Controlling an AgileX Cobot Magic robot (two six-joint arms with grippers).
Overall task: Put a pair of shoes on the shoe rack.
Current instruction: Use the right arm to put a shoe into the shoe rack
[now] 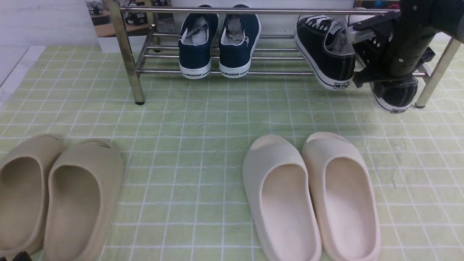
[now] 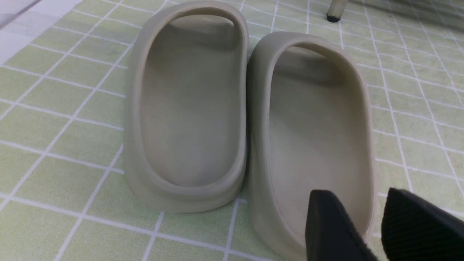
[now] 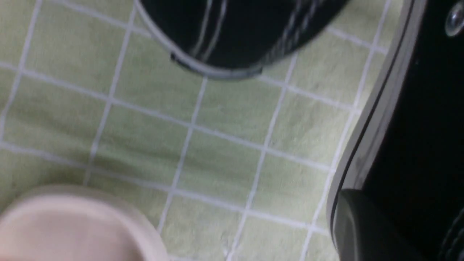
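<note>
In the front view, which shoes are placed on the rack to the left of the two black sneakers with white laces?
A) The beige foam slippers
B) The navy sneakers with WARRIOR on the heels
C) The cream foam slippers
B: the navy sneakers sit side by side on the chrome rack's rods, with WARRIOR printed on both heels.

- "WARRIOR" reads on the heel of the left navy shoe [image 1: 195,50].
- "WARRIOR" also reads on the heel of the right navy shoe [image 1: 235,50].
- The heel labels on both black shoes [image 1: 335,69] are too small to read.
</note>
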